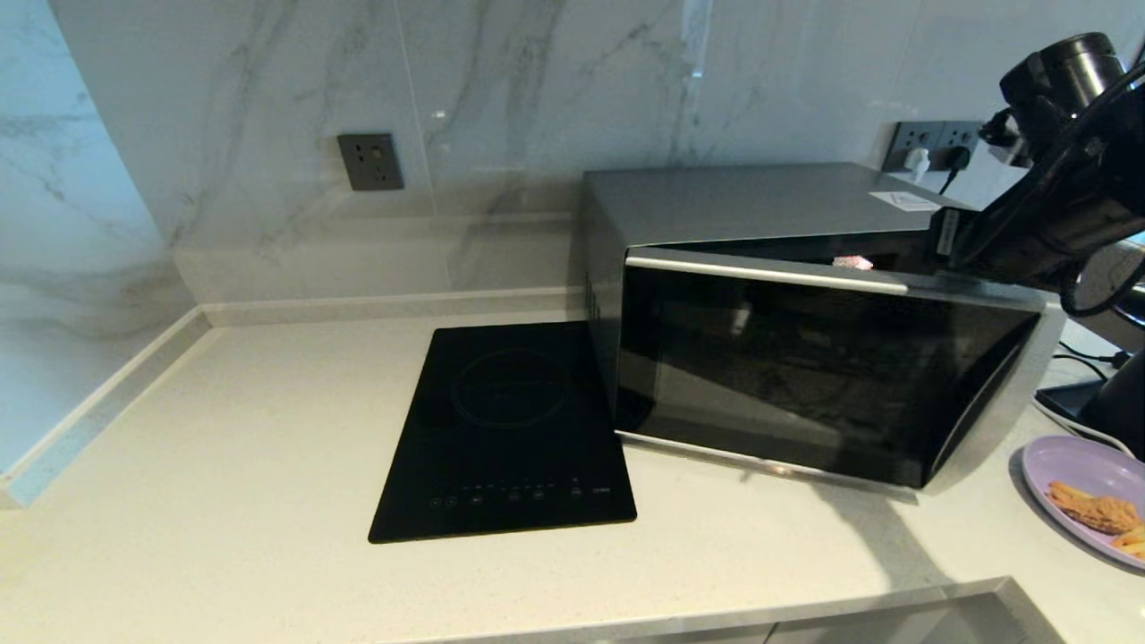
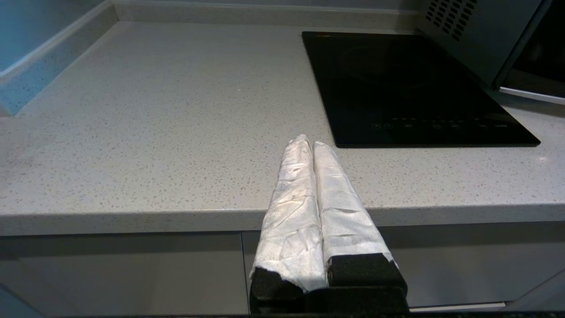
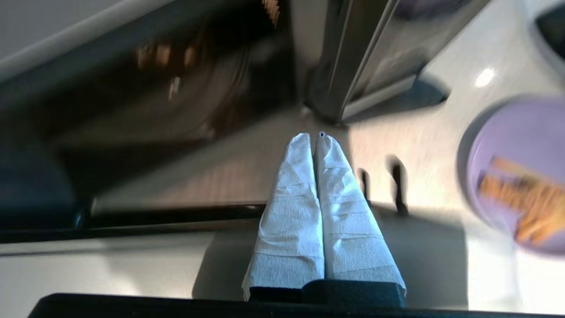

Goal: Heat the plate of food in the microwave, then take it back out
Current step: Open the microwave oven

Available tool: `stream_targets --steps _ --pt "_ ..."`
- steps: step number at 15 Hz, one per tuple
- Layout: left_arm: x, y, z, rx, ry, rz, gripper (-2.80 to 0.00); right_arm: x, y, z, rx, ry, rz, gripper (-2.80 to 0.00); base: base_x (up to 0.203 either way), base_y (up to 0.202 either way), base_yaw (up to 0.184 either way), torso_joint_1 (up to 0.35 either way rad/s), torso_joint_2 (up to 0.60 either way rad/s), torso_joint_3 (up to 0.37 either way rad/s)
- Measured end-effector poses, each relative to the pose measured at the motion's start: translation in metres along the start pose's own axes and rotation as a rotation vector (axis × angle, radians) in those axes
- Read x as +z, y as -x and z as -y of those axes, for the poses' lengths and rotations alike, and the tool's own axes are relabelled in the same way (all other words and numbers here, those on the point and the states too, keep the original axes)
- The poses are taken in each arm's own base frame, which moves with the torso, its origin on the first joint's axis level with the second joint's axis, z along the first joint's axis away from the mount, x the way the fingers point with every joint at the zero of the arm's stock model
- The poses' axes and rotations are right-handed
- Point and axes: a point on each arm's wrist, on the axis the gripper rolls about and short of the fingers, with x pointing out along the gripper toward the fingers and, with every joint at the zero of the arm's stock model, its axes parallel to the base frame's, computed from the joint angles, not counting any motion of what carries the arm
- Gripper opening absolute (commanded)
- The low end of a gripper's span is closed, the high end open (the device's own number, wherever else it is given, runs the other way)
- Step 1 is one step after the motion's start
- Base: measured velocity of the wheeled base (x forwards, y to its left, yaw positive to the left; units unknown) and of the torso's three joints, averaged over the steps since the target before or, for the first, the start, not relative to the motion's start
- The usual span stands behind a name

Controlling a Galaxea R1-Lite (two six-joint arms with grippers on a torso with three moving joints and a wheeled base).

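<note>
A: What's on the lilac plate of food [image 1: 1087,478]?
B: Orange fries and one brown breaded piece; it sits at the desk's [image 1: 224,501] right edge, beside the boxy silver microwave [image 1: 805,358], whose dark glass door hangs ajar.
A: End effectors?
B: Right end effector [image 3: 312,137]: paper-wrapped fingers together, behind the door. Left end effector [image 2: 309,143]: likewise together, parked at the front edge.
</note>
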Motion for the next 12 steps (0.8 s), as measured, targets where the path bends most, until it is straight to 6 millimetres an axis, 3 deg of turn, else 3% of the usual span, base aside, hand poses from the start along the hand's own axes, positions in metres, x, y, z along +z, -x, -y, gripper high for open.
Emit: stream_targets --steps 5,12 --pt "0.0 0.0 0.0 0.0 0.0 0.0 -2.8 -0.014 0.037 0.014 0.07 0.006 -0.094 -2.8 0.0 0.0 0.0 0.0 0.0 0.0" --pt "0.0 0.0 0.0 0.0 0.0 0.0 -2.8 -0.029 0.071 0.03 0.109 0.002 -0.095 -2.8 0.0 0.0 0.0 0.0 0.0 0.0"
